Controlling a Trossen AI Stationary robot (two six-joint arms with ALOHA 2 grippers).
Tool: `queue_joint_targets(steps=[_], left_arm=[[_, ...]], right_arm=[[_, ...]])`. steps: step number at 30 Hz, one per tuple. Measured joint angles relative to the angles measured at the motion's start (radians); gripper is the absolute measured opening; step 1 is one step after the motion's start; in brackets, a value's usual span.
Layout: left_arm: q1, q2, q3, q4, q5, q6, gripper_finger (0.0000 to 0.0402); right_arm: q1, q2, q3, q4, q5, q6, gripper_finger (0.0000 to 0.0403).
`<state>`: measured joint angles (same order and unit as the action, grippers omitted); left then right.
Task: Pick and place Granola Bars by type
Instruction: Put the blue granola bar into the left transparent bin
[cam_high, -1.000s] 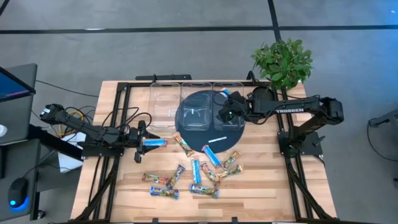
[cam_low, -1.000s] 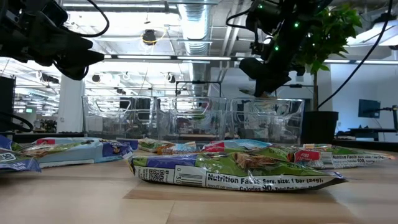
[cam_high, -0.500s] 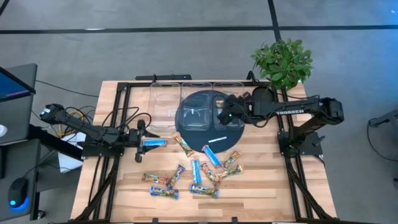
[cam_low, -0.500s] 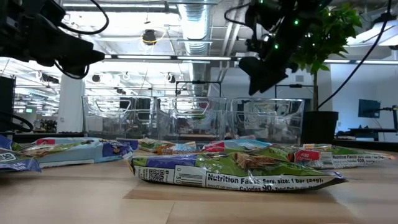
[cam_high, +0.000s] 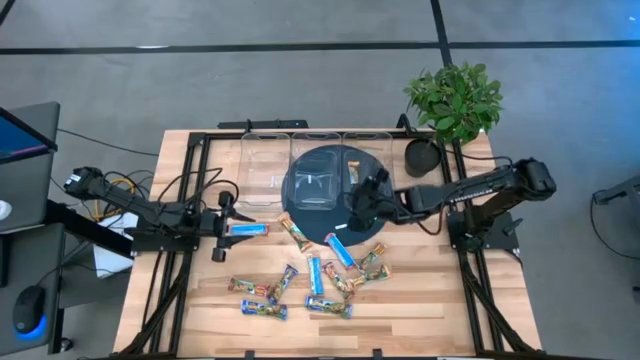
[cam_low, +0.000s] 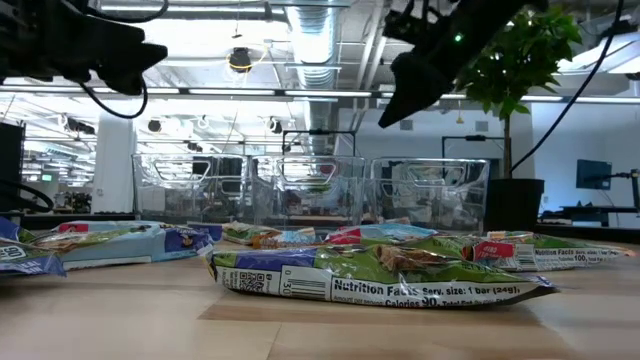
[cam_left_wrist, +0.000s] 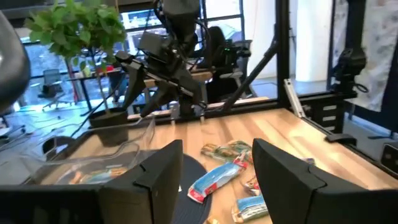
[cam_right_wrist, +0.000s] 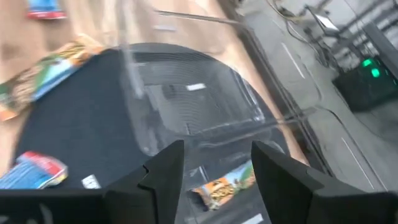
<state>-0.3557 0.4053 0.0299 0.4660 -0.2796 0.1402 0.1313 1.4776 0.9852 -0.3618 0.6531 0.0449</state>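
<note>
Several granola bars (cam_high: 320, 275) lie flat and scattered on the wooden table's near half: blue, red-dark and orange-green ones. One blue bar (cam_high: 250, 230) lies apart at the left. My left gripper (cam_high: 226, 228) hangs open above it, and its wrist view (cam_left_wrist: 217, 146) shows nothing between the fingers. My right gripper (cam_high: 354, 214) is open and empty over the right part of the round dark mat (cam_high: 310, 215), pointing slantwise down (cam_right_wrist: 217, 149). An orange-brown bar (cam_right_wrist: 227, 183) lies inside a clear container ahead of it.
Three clear containers (cam_high: 265, 160) (cam_high: 318, 150) (cam_high: 368, 150) stand in a row along the far edge, partly on the mat. A potted plant (cam_high: 455, 100) sits at the far right corner. Black frame rails (cam_high: 195, 200) run along the table's sides.
My right gripper has swung from over the far right container toward the table's near edge, out over the mat, and has rolled about its own line. My left gripper has tipped its fingers up a little. No bar on the table has moved.
</note>
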Motion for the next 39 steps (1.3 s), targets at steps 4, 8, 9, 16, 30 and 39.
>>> queue_joint_targets(steps=[4,8,9,16,30,39], left_arm=[[0.000,0.000,0.000,0.000,0.057,0.000,0.0190],[0.000,0.001,0.002,-0.012,0.087,-0.016,0.0190],[0.000,0.004,0.002,-0.023,0.075,-0.029,0.0190],[0.000,0.103,0.004,-0.083,-0.097,-0.120,0.0190],[0.000,0.519,0.282,-0.322,0.032,-0.310,0.0190],[-0.019,0.950,0.541,-0.464,0.148,-0.501,0.0190]], right_arm=[[0.061,0.000,0.000,0.000,0.000,-0.046,0.0173],[0.126,0.000,0.000,0.000,0.001,-0.109,0.0169],[0.145,0.000,0.000,0.000,0.002,-0.123,0.0168],[0.286,0.000,0.000,0.000,0.002,-0.150,0.0170],[0.520,0.000,0.000,-0.004,0.004,-0.034,0.0167],[0.616,0.000,0.000,-0.201,0.128,0.235,0.0168]])
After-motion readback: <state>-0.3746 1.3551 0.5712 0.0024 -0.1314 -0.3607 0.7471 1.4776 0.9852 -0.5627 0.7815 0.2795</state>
